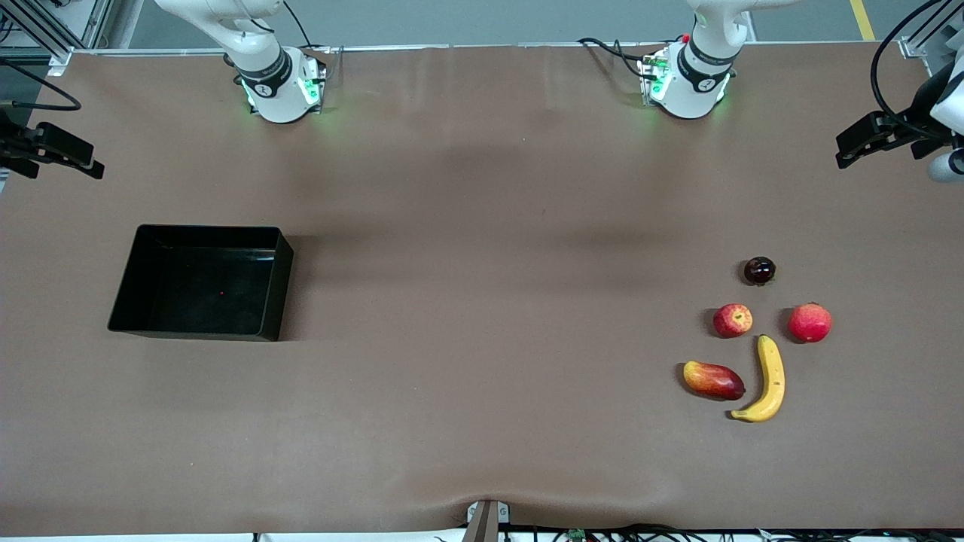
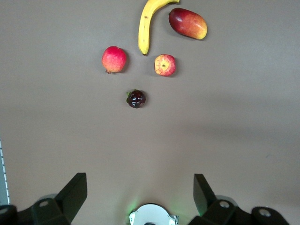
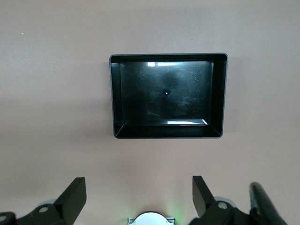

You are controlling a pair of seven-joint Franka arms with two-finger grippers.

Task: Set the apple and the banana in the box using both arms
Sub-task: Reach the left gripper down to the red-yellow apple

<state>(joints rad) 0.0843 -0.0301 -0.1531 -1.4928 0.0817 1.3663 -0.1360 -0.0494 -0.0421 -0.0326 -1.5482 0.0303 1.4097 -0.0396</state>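
We held the left pincer (image 2: 138, 197) wide open and empty, high over the table (image 1: 482, 301) at the left arm's end. The right pincer (image 3: 138, 197) was likewise open above the box (image 3: 115, 93). The apple (image 1: 733, 320) lay just beside the banana (image 1: 767, 379), both well apart from the box.

A matte brown worktop (image 1: 482, 226) filled nearly the whole front view, lit evenly with soft shadows across its middle. Past its upper edge ran grey floor (image 1: 489, 19) with a yellow stripe (image 1: 862, 19), and metal framing (image 1: 45, 26) stood at the corner.
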